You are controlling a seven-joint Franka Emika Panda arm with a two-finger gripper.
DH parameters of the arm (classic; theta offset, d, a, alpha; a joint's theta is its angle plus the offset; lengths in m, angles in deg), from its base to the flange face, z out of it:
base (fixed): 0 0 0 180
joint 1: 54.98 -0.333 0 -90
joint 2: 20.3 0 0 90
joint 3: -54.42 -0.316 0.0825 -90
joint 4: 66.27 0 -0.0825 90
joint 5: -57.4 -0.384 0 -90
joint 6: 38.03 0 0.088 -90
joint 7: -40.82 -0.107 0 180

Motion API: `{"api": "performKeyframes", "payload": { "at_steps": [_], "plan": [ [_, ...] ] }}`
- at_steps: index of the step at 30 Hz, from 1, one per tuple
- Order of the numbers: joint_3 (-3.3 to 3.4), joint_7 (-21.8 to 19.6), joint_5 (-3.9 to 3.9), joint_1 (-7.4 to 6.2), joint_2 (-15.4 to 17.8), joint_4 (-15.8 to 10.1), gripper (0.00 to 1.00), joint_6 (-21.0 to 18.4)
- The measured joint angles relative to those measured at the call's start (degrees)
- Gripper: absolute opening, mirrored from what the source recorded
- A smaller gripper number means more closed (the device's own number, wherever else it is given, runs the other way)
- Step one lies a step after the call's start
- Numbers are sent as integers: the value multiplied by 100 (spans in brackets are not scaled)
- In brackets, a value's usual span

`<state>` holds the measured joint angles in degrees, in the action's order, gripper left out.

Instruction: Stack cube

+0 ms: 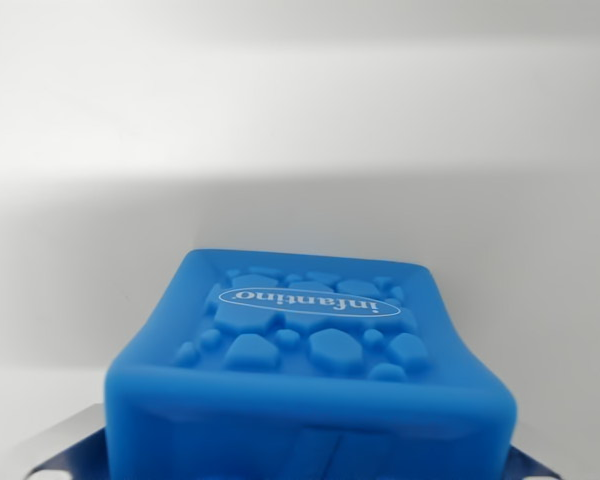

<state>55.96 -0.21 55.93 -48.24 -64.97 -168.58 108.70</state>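
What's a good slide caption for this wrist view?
Wrist view: blue cube with pebbled "infantino" face, close up over a white surface.

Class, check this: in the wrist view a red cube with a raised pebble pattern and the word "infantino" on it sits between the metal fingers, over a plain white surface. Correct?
Not quite. The wrist view shows a blue cube, not a red one. The rest holds: raised pebble pattern, "infantino" lettering, metal fingers at its lower corners, and a plain white surface behind.

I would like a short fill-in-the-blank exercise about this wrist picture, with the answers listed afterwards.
1. The cube is ____ in colour.
2. The word printed in the white oval on the cube appears ____ in this view.
3. The oval is surrounded by raised ____ shapes.
4. The surface behind the cube is ____ in colour.

Missing words: blue; upside down; pebble-like; white
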Motion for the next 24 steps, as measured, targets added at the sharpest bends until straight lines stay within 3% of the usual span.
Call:
{"api": "performKeyframes", "payload": {
  "at_steps": [24],
  "plan": [
    [0,0,0,0,61,-11,0,-35]
  ]
}}
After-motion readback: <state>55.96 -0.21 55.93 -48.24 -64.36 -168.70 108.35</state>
